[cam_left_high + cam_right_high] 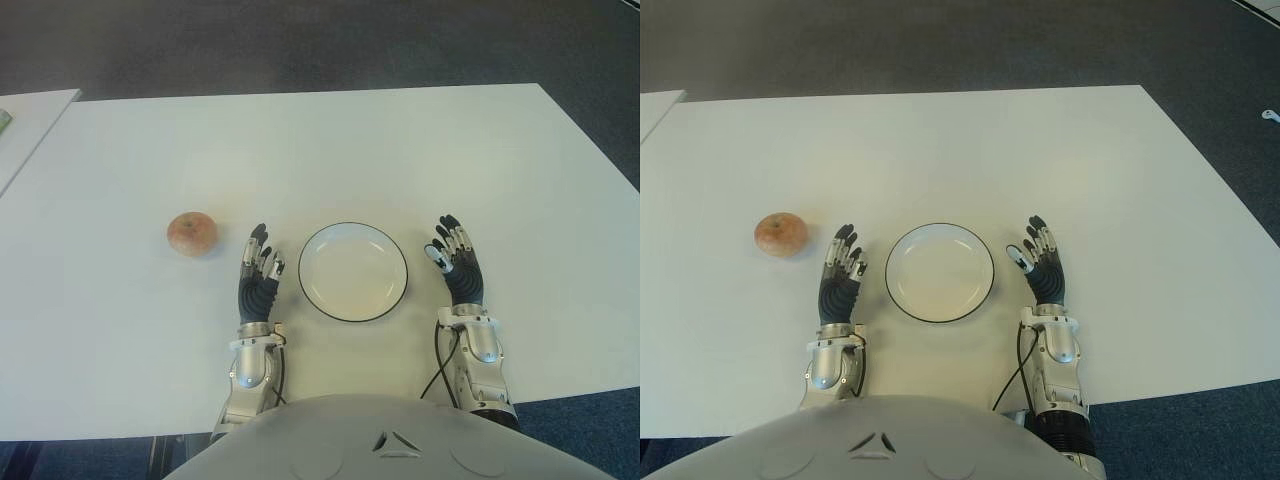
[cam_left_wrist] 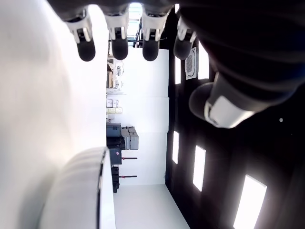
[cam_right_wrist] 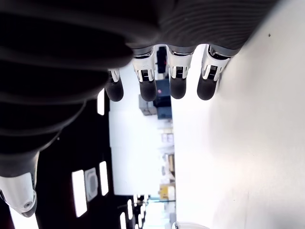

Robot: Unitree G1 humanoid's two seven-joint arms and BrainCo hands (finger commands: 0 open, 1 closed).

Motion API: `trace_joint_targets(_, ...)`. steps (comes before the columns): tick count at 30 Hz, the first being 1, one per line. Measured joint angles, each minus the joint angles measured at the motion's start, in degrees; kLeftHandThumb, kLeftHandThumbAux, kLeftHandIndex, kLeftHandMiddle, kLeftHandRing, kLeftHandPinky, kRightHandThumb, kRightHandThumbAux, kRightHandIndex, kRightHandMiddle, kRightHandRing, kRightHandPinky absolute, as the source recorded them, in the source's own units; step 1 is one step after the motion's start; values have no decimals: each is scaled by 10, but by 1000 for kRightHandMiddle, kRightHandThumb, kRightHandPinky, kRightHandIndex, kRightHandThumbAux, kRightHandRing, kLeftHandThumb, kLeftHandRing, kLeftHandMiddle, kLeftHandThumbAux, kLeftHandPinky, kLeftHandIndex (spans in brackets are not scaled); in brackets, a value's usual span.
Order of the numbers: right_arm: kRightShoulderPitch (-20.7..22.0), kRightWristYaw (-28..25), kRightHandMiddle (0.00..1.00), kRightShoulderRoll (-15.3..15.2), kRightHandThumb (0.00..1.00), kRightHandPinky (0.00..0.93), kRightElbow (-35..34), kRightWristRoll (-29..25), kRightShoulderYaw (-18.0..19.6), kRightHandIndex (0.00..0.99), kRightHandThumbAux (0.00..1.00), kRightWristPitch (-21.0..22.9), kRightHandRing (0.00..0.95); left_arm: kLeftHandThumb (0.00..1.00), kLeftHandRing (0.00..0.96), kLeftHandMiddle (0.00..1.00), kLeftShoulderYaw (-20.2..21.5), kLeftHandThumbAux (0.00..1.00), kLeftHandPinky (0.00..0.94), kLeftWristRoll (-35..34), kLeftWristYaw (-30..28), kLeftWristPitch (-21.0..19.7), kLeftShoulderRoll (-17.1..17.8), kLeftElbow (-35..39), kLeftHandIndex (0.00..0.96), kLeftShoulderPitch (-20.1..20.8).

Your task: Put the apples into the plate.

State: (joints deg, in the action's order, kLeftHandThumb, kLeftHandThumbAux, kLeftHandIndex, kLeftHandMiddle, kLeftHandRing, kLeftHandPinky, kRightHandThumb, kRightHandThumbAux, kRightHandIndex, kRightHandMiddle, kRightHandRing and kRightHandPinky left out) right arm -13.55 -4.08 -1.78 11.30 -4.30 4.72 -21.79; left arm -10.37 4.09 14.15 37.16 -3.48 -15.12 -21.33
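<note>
Apple (image 1: 192, 233) — left of plate (image 1: 353, 271)

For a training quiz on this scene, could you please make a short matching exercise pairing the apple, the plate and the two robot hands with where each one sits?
Column one:
1. apple
2. plate
3. left robot hand
4. right robot hand

Column two:
A. between the two hands, empty
B. just right of the plate, fingers open
C. farthest left on the table, apart from everything
D. between apple and plate, fingers open

Pairs: 1-C, 2-A, 3-D, 4-B
</note>
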Motion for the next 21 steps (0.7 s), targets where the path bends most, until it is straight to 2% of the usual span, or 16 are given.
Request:
trace_joint_targets(8, 0, 0, 0, 0, 161, 0, 1, 0, -2, 0, 579, 0, 0, 24, 13, 54, 0, 577, 0, 0, 2, -3, 0, 4, 92, -1)
trace_joint_targets(12, 0, 0, 0, 0, 159, 0, 1, 0, -3, 0, 579, 0, 0, 26, 7, 55, 1, 595, 0, -2, 2, -14, 0, 21, 91, -5)
trace_joint_targets(17, 0, 2, 0, 2, 159, 0, 0, 1, -4, 0, 577, 0, 0, 32, 3, 49, -1, 618, 0, -2, 2, -63, 1, 87, 76, -28)
trace_joint_targets(21, 0, 7, 0, 4, 162, 0, 1, 3, -4, 0, 577, 0, 0, 42, 0, 37, -7, 607, 0, 5, 3, -132, 1, 180, 63, -51)
